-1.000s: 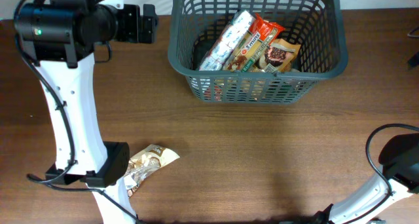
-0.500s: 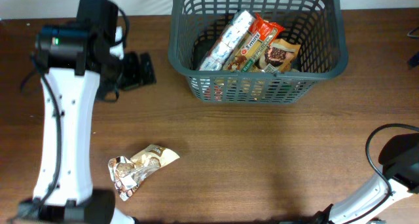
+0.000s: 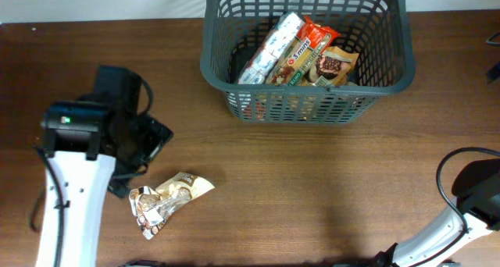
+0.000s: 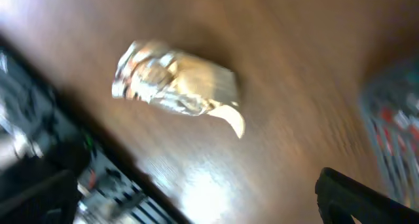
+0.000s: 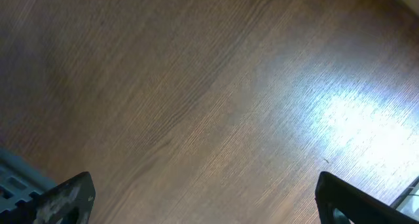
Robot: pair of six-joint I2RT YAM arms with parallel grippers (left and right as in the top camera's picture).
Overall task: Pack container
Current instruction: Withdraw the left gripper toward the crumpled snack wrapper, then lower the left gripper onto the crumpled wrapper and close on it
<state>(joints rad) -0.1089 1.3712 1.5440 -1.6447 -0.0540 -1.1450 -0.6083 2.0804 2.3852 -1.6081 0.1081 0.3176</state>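
The container (image 3: 312,107), a dark grey slotted basket, stands at the back centre. It holds a silver packet (image 3: 269,48), a red-orange packet (image 3: 308,47) and a brown packet (image 3: 336,64). A crumpled beige and silver snack packet (image 3: 168,201) lies on the table at the front left; it also shows, blurred, in the left wrist view (image 4: 173,86). My left gripper (image 3: 150,140) hovers just behind and to the left of that packet, open and empty. My right gripper (image 5: 203,198) is open and empty over bare wood; it is out of the overhead view.
The left arm's white link (image 3: 70,204) runs down the front left. The right arm's base and cable (image 3: 473,193) sit at the front right corner. The basket's edge shows blurred at the right of the left wrist view (image 4: 396,112).
My left arm has swung from the back left beside the basket forward and down to just behind the snack packet. The packet, basket and right arm have not moved.
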